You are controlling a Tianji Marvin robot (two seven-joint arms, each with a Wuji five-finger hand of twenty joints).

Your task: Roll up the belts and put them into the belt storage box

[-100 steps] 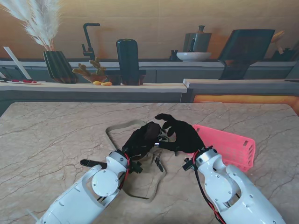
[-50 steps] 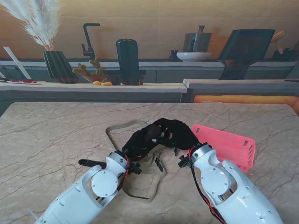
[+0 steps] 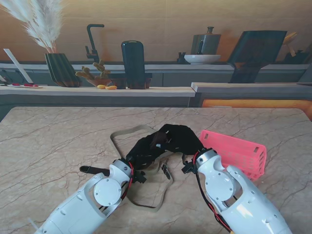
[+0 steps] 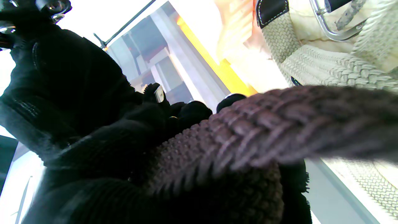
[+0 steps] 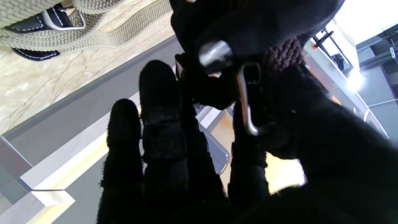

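Both my hands' fingers (image 3: pixel 161 139) pinch the dark belt (image 4: pixel 264 124) above the bench (image 3: pixel 58 141); winding tight near the pink box (image 3: pixel 239 152) should help.

Two belts: beige belt (image 3: pixel 127 137), brown belt (image 4: pixel 279 124); one pink box (image 3: pixel 239 152).

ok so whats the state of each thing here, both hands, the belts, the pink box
left hand: shut on brown belt, raised off the table
right hand: fingers on the same belt, by its buckle
brown belt: held between the hands, not yet in the box
beige belt: unrolled, loose on the table
pink box: on the table right of the hands, no belt seen inside
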